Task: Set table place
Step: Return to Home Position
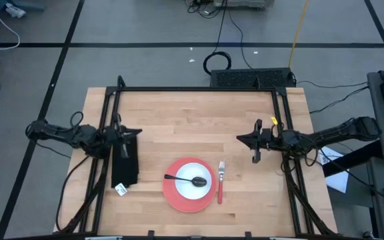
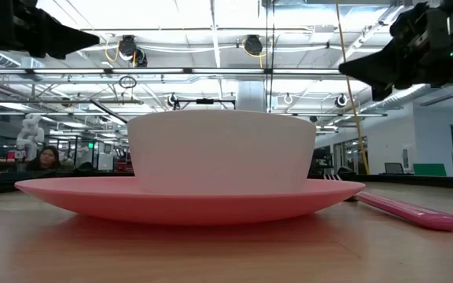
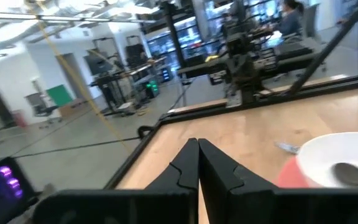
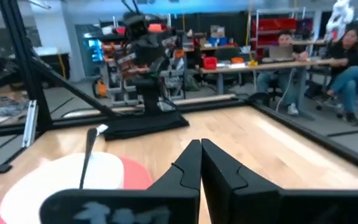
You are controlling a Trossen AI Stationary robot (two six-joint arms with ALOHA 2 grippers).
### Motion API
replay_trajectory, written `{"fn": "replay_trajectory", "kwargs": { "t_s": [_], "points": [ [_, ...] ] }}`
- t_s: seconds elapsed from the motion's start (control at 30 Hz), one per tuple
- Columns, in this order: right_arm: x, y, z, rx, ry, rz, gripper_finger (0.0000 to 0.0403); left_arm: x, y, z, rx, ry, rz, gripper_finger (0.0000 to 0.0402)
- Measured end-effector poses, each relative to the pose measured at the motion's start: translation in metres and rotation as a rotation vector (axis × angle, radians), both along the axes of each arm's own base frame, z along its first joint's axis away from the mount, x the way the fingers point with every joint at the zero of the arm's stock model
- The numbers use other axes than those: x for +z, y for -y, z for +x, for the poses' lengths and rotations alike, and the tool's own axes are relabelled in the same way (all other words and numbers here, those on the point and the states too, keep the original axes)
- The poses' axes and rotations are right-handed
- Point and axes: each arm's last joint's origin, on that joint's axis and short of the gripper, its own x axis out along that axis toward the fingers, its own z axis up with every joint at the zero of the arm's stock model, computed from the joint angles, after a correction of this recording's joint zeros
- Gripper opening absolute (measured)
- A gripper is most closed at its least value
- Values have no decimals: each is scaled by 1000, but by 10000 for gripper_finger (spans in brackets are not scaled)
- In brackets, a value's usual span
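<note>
On the light-wood table [image 1: 192,113] near its front edge lies a pink plate [image 1: 175,193] bearing a white bowl [image 1: 193,180]. A dark spoon [image 1: 187,179] lies with its head in the bowl and its handle over the rim. A pink-handled fork [image 1: 221,181] rests flat on the table beside the plate's right. My left gripper [image 1: 139,132] hovers shut at the table's left side. My right gripper [image 1: 240,139] hovers shut at the right side. Both point level toward the middle, holding nothing.
A black folded cloth [image 1: 126,163] with a white tag lies at the left under my left arm. Black frame rails [image 1: 199,89] run along the table's far, left and right sides. People sit at desks [image 4: 328,56] in the room beyond.
</note>
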Motion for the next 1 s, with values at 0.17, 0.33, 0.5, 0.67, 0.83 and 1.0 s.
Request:
{"fn": "replay_trajectory", "kwargs": {
  "t_s": [0.17,0.33,0.5,0.67,0.83,1.0],
  "points": [
    [-2,7,1,27,-15,18,0,0,-12,1,118,3,-13,7],
    [-1,15,1,26,-10,1,0,-1,-23,1,191,-1,-39,19],
    [4,19,-1,51,41,-18,0,-2,-30,1,149,0,-68,5],
    [10,18,-5,75,92,-30,0,-3,-33,1,114,-9,-79,13],
    [10,18,-9,76,77,-29,0,-4,-33,1,50,-20,-83,22],
    [11,17,-13,75,79,-26,0,-5,-31,1,2,-26,-93,7]
  ]
}}
